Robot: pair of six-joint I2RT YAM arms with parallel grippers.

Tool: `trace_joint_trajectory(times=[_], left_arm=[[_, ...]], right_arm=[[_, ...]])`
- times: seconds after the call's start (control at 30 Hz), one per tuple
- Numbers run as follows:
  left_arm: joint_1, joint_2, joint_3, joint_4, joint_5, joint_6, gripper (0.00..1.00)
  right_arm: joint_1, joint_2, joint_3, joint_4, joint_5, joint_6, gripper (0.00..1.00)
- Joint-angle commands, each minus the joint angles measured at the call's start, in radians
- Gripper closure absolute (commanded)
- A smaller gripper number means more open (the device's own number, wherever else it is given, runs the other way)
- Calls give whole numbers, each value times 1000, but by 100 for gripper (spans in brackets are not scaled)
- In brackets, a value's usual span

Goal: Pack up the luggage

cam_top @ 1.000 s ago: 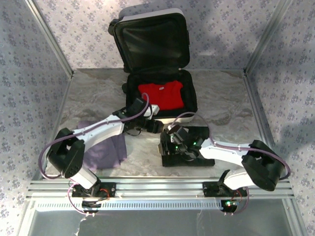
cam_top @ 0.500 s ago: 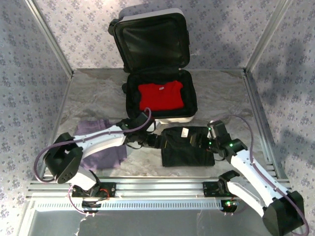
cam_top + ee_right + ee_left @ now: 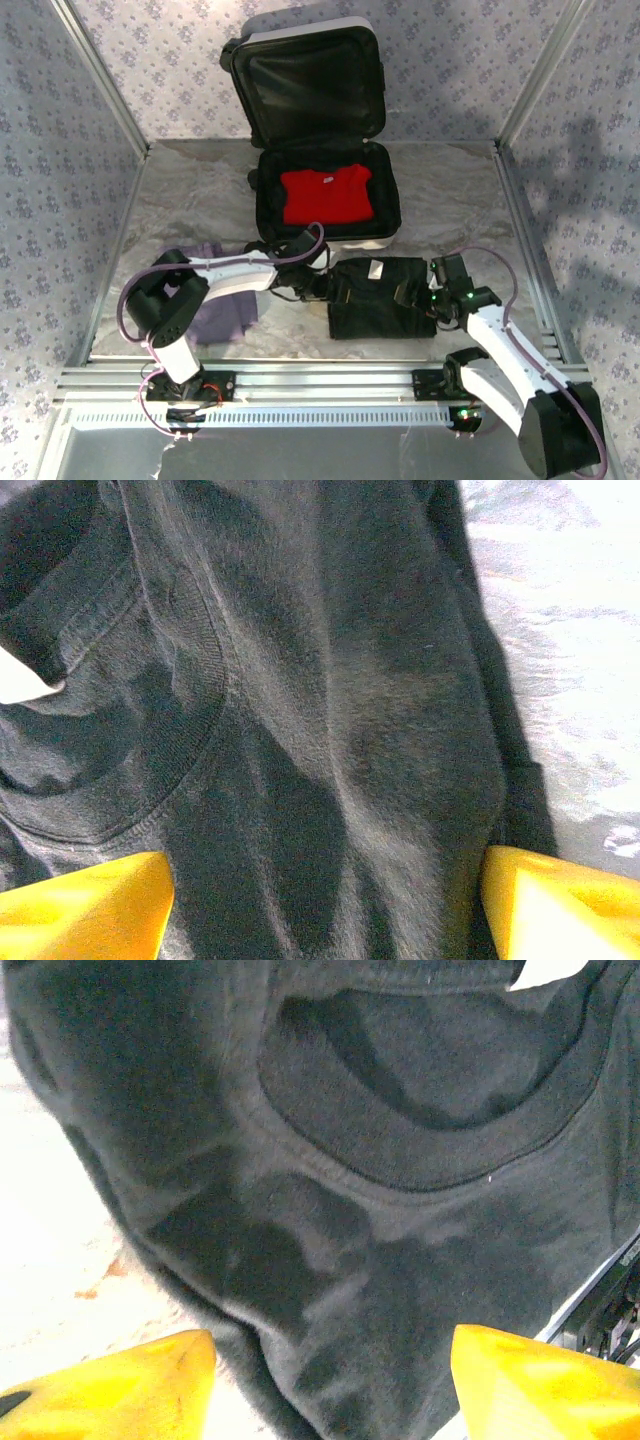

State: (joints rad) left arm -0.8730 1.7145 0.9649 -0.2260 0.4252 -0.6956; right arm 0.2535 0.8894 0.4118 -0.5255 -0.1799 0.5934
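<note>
The luggage (image 3: 385, 215), a small white suitcase, lies open at the back centre with its lid upright. A red shirt (image 3: 326, 194) lies flat in its black lining. In front of it a folded black shirt (image 3: 375, 298) rests on the table. My left gripper (image 3: 322, 288) is at the shirt's left edge and my right gripper (image 3: 415, 297) at its right edge. In the left wrist view the left gripper (image 3: 330, 1390) is open, its yellow fingertips (image 3: 110, 1385) wide apart over the black shirt (image 3: 400, 1210). The right gripper (image 3: 325, 910) is open too, straddling the black shirt (image 3: 330, 710).
A purple garment (image 3: 215, 305) lies on the marble tabletop (image 3: 200, 195) at the left, partly under my left arm. Metal frame posts and patterned walls close in both sides. An aluminium rail (image 3: 320, 385) runs along the near edge.
My left gripper dropped from the suitcase's front edge to the black shirt's left edge. My right arm swung from over the shirt to its right edge. Both grippers widened.
</note>
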Motion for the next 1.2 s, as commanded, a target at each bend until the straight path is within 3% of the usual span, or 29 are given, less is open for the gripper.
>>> trace_joint_trajectory(times=[0.0, 0.17, 0.3, 0.43, 0.7, 1.17], left_arm=[[-6, 20, 25, -35, -31, -25, 37], [6, -6, -25, -60, -94, -64, 38], [37, -58, -74, -96, -139, -75, 38], [82, -114, -104, -148, -172, -56, 38], [97, -154, -92, -245, -243, -25, 37], [102, -81, -78, -201, -202, -30, 36]], right_arm=[[25, 30, -20, 77, -63, -4, 19], [86, 79, -15, 176, -105, 20, 19], [191, 159, 35, 213, -92, 39, 20], [262, 219, 121, 172, -63, 50, 20], [163, 196, 212, 10, -5, -68, 19], [180, 517, 249, 143, -2, -111, 22]])
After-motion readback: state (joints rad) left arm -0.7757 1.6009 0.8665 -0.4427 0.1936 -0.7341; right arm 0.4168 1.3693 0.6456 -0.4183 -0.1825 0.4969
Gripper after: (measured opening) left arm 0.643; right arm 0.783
